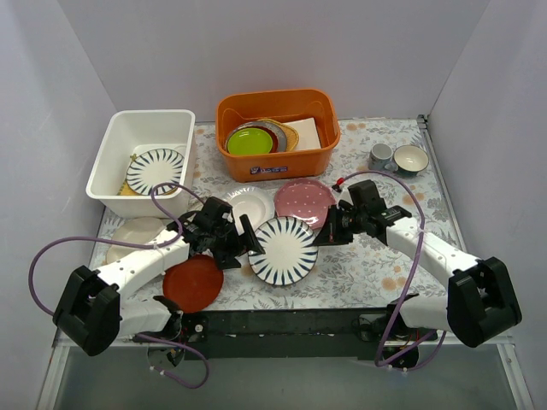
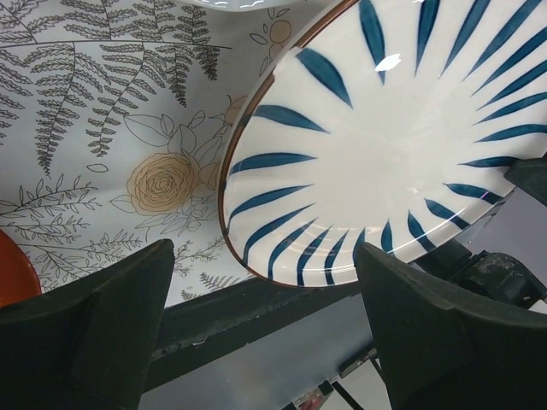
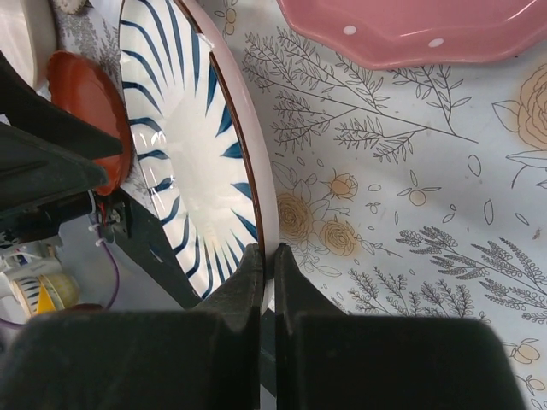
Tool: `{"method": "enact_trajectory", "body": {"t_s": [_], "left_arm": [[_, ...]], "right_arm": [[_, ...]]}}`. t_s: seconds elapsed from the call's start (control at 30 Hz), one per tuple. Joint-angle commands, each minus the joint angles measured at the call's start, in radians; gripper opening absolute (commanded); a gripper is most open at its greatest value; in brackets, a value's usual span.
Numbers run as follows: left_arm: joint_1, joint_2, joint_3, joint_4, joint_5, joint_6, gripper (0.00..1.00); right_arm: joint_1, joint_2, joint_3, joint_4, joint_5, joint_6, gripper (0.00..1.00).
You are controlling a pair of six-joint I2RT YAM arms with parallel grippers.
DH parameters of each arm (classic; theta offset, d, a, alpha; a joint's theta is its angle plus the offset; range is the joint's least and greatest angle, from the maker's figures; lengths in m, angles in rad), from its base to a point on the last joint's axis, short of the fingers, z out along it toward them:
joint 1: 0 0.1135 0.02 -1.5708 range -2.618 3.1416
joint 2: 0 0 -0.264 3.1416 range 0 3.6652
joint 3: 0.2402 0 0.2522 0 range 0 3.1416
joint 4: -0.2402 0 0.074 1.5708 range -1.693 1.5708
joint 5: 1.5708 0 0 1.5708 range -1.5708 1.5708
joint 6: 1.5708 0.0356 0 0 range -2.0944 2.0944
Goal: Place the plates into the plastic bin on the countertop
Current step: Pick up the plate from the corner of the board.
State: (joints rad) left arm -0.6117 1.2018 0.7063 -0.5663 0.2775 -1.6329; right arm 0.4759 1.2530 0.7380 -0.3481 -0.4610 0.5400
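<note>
A white plate with dark-blue radial stripes [image 1: 283, 249] is held tilted above the countertop [image 1: 376, 265] at front centre. My right gripper [image 1: 322, 236] is shut on its right rim; in the right wrist view the rim [image 3: 256, 184] sits pinched between the fingers. My left gripper [image 1: 248, 241] is open at the plate's left edge, and the plate [image 2: 385, 145] lies ahead of its jaws without touching. A second striped plate [image 1: 155, 170] lies in the white plastic bin [image 1: 111, 145]. A pink plate [image 1: 305, 201], a plain white plate [image 1: 249, 206], a red-orange plate [image 1: 193, 284] and a cream plate [image 1: 135, 235] lie on the countertop.
An orange tub [image 1: 275, 130] at the back centre holds a lime-green plate [image 1: 249, 141] and other plates. Two cups [image 1: 399, 159] stand at the back right. White walls close in the sides and back.
</note>
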Motion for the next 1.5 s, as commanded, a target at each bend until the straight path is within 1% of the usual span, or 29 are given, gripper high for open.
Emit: {"method": "enact_trajectory", "body": {"t_s": [0.0,0.37,0.63,0.73,0.77,0.97,1.1,1.13,1.23,1.3,1.4,1.43,1.47], "left_arm": [[-0.006,-0.01,-0.016,0.022,0.008,-0.008,0.86],[-0.01,-0.002,-0.064,0.108,0.035,-0.051,0.82],[-0.01,-0.064,-0.085,0.155,0.017,-0.073,0.74],[-0.01,-0.105,-0.094,0.177,0.012,-0.081,0.66],[-0.01,-0.114,-0.099,0.18,0.012,-0.081,0.62],[-0.01,-0.156,-0.113,0.232,0.037,-0.081,0.54],[-0.01,-0.182,-0.114,0.266,0.043,-0.077,0.45],[-0.01,-0.185,-0.114,0.269,0.043,-0.076,0.38],[-0.01,-0.196,-0.116,0.279,0.052,-0.074,0.29],[-0.01,-0.202,-0.122,0.292,0.063,-0.074,0.25],[-0.01,-0.208,-0.126,0.295,0.071,-0.076,0.13],[-0.01,-0.211,-0.128,0.295,0.071,-0.077,0.07],[-0.01,-0.214,-0.128,0.296,0.069,-0.077,0.05]], "right_arm": [[-0.019,-0.055,0.026,0.127,-0.149,0.044,0.01],[-0.025,-0.075,0.021,0.221,-0.255,0.084,0.01],[-0.028,-0.076,0.012,0.279,-0.311,0.109,0.01],[-0.028,-0.073,0.008,0.291,-0.324,0.117,0.01],[-0.028,-0.075,0.005,0.294,-0.326,0.118,0.01],[-0.028,-0.066,-0.019,0.331,-0.358,0.137,0.01],[-0.028,-0.066,-0.025,0.328,-0.354,0.137,0.01],[-0.028,-0.063,-0.023,0.324,-0.349,0.135,0.01],[-0.028,-0.061,-0.023,0.308,-0.337,0.127,0.01],[-0.028,-0.056,-0.025,0.302,-0.334,0.126,0.01],[-0.028,-0.053,-0.032,0.305,-0.337,0.127,0.01],[-0.028,-0.052,-0.034,0.305,-0.337,0.126,0.01],[-0.028,-0.052,-0.035,0.305,-0.338,0.126,0.01]]}}
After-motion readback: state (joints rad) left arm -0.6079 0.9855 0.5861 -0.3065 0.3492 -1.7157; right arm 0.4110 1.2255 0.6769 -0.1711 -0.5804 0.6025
